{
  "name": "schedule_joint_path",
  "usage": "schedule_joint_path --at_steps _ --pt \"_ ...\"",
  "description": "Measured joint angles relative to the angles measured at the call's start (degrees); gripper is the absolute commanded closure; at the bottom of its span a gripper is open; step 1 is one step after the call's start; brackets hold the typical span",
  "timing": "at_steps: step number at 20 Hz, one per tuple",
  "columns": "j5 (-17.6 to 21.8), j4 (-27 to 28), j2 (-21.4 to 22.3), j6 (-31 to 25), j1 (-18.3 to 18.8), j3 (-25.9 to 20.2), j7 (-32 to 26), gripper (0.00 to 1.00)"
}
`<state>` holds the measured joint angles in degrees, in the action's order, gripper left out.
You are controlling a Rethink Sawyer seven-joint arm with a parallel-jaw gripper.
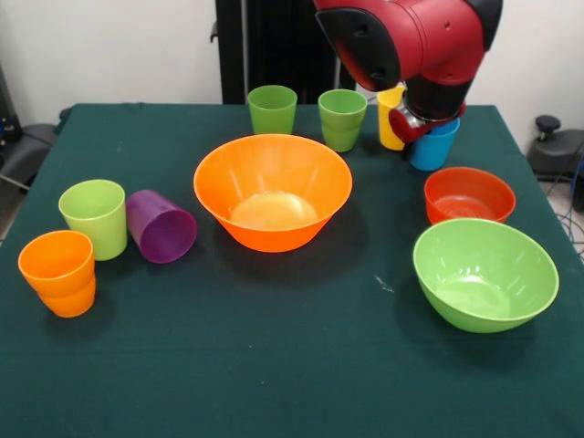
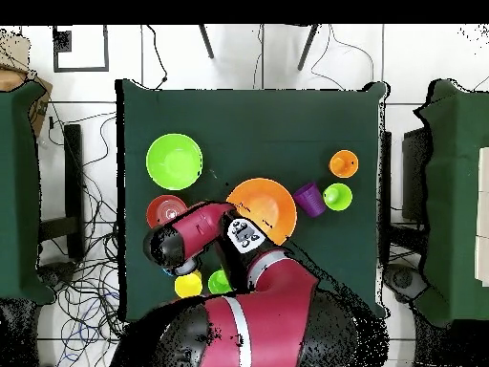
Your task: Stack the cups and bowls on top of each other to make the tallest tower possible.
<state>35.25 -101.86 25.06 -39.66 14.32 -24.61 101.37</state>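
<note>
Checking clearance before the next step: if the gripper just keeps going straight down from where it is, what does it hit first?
Most likely the blue cup. The gripper hangs right over it, beside the yellow cup. Depth is unclear, and the arm hides the spot from overhead, so the yellow cup's rim can't be ruled out.

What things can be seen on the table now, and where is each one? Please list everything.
Large bowls: 2; orange centre, lime-green front view's right.
Small bowl: 1, red-orange, behind the lime-green bowl.
Green cups: 2, far edge;.
Yellow cup, blue cup: 1 each, under the arm.
Lime cup: 1, upright, left.
Purple cup: 1, on its side.
Orange cups: apparently 2, nested.
Table: dark green.
Arm: red and black; gripper hidden.
</note>
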Motion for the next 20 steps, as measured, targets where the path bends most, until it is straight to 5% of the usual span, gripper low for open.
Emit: schedule_joint_path --at_steps 7,20 --pt "-0.32 -0.12 2.92 0.01 0.38 -0.06 0.00 1.00" --pt "-6.81 -2.15 13.86 -1.74 4.08 -1.42 0.00 1.00"
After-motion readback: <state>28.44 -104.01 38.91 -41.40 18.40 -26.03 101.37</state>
